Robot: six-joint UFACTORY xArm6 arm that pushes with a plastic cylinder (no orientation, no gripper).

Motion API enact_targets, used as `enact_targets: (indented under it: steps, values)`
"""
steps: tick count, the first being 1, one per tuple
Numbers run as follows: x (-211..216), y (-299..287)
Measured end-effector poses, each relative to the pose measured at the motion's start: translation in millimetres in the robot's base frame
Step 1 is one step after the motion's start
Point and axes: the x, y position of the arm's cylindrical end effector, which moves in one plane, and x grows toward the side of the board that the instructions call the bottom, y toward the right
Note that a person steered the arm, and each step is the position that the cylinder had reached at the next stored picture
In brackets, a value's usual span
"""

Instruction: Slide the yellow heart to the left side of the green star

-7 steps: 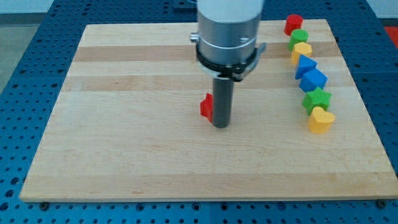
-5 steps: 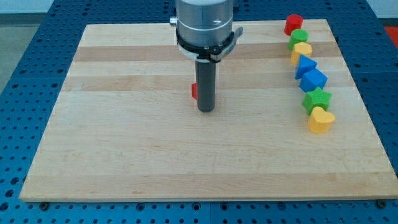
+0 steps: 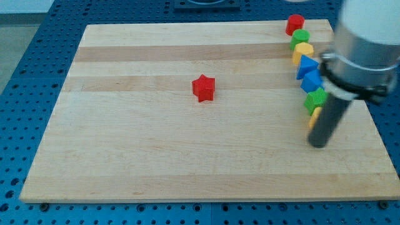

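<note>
The yellow heart (image 3: 313,116) lies near the board's right edge, mostly hidden behind my rod; only a sliver of it shows. The green star (image 3: 315,99) sits just above it, partly covered by the arm. My tip (image 3: 319,144) rests on the board just below the yellow heart, touching or nearly touching it; I cannot tell which.
A column of blocks runs up the right side: a blue block (image 3: 310,81), a blue triangle (image 3: 305,64), a yellow block (image 3: 302,50), a green block (image 3: 299,37) and a red block (image 3: 295,24). A red star (image 3: 204,87) lies mid-board on the wooden board (image 3: 125,144).
The arm has swung from beside the red star at mid-board to the right side. It now stands over the yellow heart. The red star is uncovered and sits slightly up and left of before.
</note>
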Motion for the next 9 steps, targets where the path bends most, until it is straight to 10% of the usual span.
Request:
enact_targets:
  steps: [9]
  values:
    - [-65.3,-70.5]
